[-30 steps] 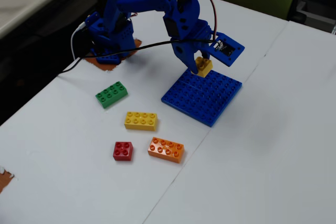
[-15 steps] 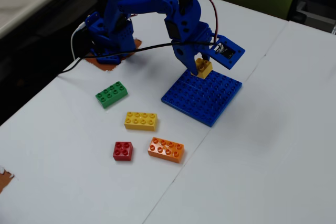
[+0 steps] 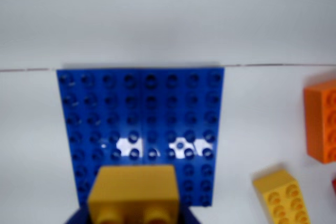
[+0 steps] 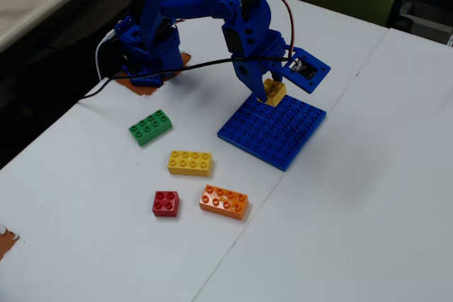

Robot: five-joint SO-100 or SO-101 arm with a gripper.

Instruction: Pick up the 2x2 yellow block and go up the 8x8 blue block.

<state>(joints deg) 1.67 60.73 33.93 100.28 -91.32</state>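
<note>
My pincer (image 4: 270,87) is clenched on the small square yellow plastic brick (image 4: 274,92). It sits between my fingers, at the far edge of the large flat blue studded baseplate (image 4: 272,131).

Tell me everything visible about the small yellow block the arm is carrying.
The small yellow block is a square plastic brick, glossy and plain. The gripper is shut on it from above, holding it roughly level over the far edge of the blue baseplate, near its back corner in the fixed view. Whether its underside touches the plate's studs cannot be told. In the wrist view it fills the bottom centre, its side face and two round forms along its lower edge showing.
</note>
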